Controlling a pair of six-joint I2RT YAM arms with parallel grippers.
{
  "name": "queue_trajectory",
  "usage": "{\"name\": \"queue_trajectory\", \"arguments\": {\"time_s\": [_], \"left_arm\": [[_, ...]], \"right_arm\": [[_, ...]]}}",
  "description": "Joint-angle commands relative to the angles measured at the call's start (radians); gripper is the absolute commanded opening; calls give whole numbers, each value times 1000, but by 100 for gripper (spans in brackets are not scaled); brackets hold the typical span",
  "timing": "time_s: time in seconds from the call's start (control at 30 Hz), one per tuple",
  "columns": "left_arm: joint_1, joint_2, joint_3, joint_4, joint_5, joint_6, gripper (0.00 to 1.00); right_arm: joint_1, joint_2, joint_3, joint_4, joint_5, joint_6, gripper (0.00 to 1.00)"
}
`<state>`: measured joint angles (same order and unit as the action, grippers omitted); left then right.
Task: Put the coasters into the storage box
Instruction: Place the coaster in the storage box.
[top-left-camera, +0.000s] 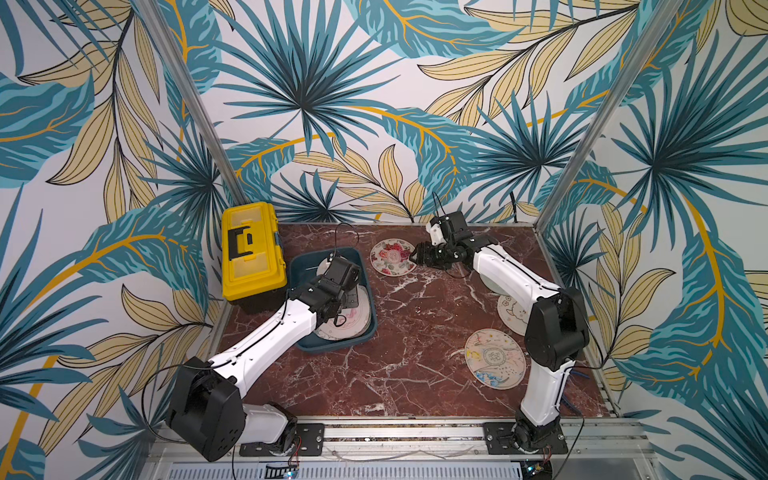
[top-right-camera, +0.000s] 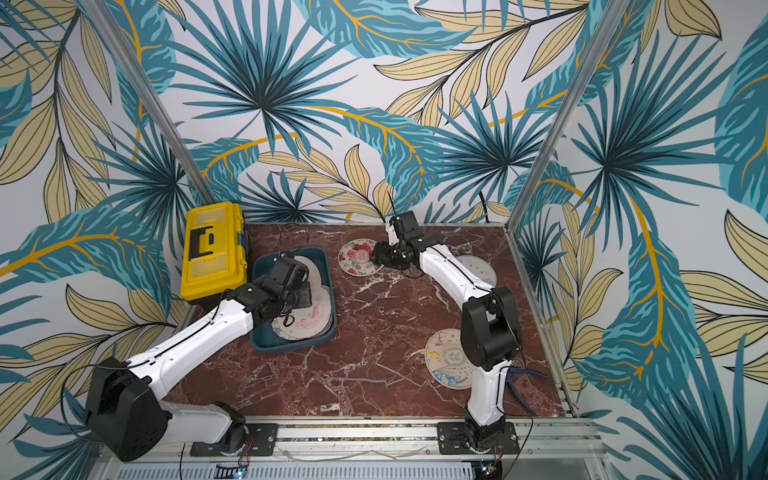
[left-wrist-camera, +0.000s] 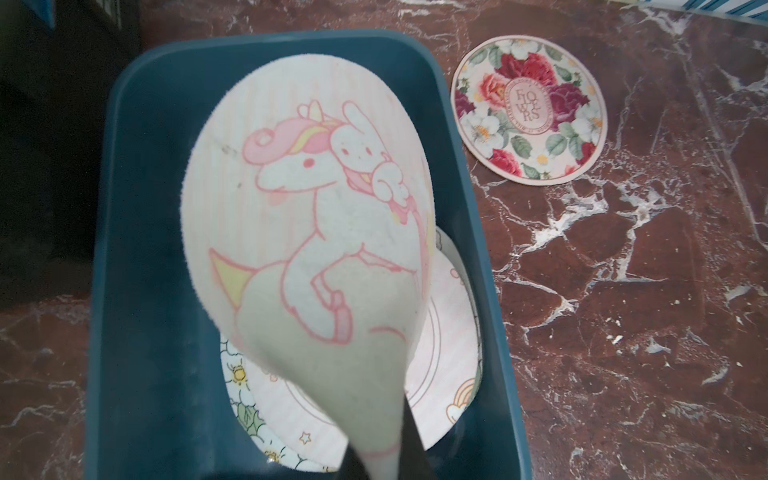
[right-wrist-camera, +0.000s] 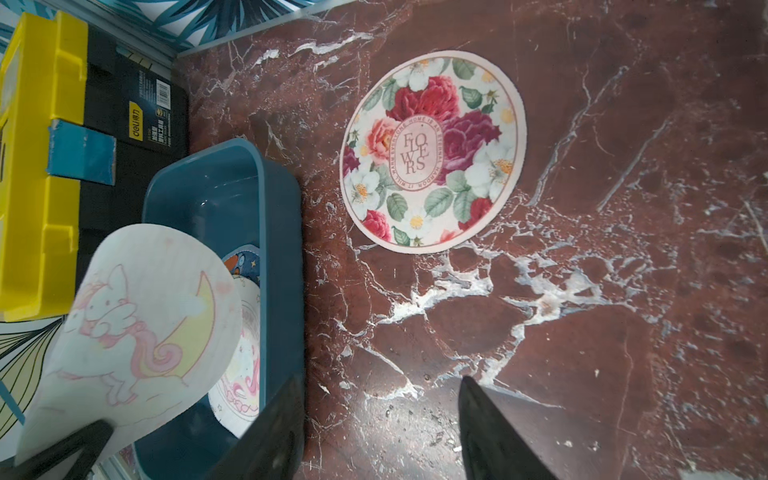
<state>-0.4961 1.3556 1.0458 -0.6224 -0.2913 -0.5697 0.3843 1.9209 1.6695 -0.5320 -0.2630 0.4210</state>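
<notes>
- At the far left you had the yellow toolbox (top-left-camera: 253, 253) standing at the back corner of the worktop (top-left-camera: 415, 374), just beside the storage box (top-left-camera: 311, 347).
- Your left end effector (left-wrist-camera: 384, 461) was pinched tight on the edge of the pale pink unicorn coaster (left-wrist-camera: 307, 199), holding it tilted over the box.
- Inside the box you had several stacked coasters (left-wrist-camera: 449, 332) lying flat and overlapping at the end nearer the arm bases.
- The floral coaster (top-left-camera: 393, 257) lay flat on the worktop to the right of the box, apart from it.
- Your right end effector (top-left-camera: 417, 255) hung at that coaster's right edge, jaws partly spread and empty. I could not tell whether it touched the coaster.
- Further right you had a coaster under the forearm (top-right-camera: 482, 270), a cream coaster (top-left-camera: 510, 313) half hidden by the elbow, and a larger printed coaster (top-left-camera: 494, 359) nearer the front.
</notes>
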Motion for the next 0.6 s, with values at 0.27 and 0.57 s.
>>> {"name": "queue_trajectory", "arguments": {"time_s": [0.27, 0.57], "left_arm": [[35, 14, -98, -28, 22, -49, 8], [36, 57, -93, -70, 13, -58, 29]], "right_arm": [[18, 37, 52, -52, 9, -24, 60], [21, 44, 47, -57, 10, -27, 60]]}}
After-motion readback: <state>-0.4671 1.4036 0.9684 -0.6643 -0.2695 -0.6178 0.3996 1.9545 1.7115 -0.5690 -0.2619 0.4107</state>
